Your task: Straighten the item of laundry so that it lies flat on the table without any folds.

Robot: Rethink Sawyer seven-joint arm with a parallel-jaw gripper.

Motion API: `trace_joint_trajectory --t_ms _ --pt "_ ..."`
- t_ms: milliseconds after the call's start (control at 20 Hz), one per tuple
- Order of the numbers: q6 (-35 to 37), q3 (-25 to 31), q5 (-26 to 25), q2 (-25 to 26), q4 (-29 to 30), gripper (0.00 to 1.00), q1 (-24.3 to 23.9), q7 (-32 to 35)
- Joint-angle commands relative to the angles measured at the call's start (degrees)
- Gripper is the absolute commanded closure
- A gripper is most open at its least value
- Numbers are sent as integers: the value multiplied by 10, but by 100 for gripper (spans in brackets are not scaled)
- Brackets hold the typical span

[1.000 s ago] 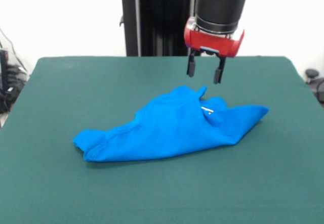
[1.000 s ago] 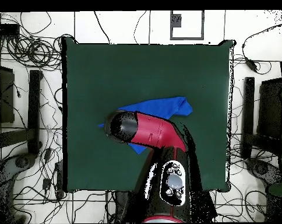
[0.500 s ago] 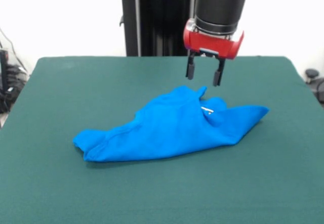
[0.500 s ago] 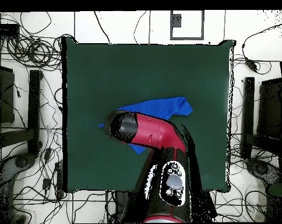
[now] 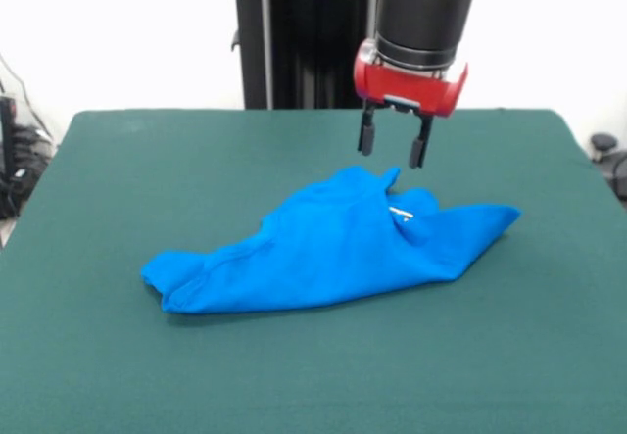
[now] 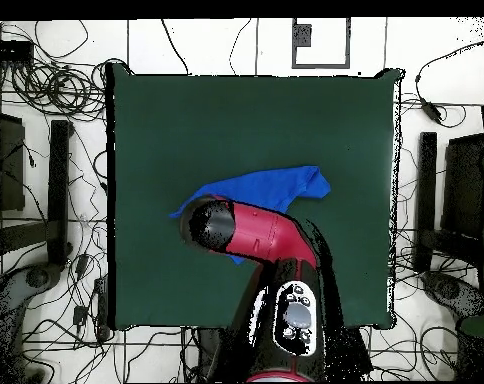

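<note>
The bright blue T-shirt point(image 5: 333, 243) lies crumpled in a long folded heap on the dark green table point(image 5: 147, 160), plain side up, with a small white tag showing near its raised far part. In the overhead view the shirt point(image 6: 271, 187) is partly hidden under the arm. My gripper point(image 5: 392, 150) hangs open and empty just above the shirt's raised far edge, not touching it. In the overhead view the gripper is hidden beneath the arm's red and black wrist point(image 6: 218, 225).
The robot's black pedestal point(image 5: 299, 42) stands behind the table's far edge. Cables and dark stands point(image 6: 56, 190) lie on the floor around the table in the overhead view. Green cloth surrounds the shirt on all sides.
The gripper has come down slightly. The shirt has not moved.
</note>
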Motion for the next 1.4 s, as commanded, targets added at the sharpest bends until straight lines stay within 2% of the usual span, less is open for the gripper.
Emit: trace_joint_trajectory --t_ms 50,350,1050,1200,1400 --pt "-81 46 1 13 83 0 20 113" --pt "-139 41 -6 20 114 0 33 118" --pt "-159 44 11 15 134 0 31 115" --pt "-181 47 3 18 148 0 28 113" --pt "-191 41 4 32 139 0 31 113"
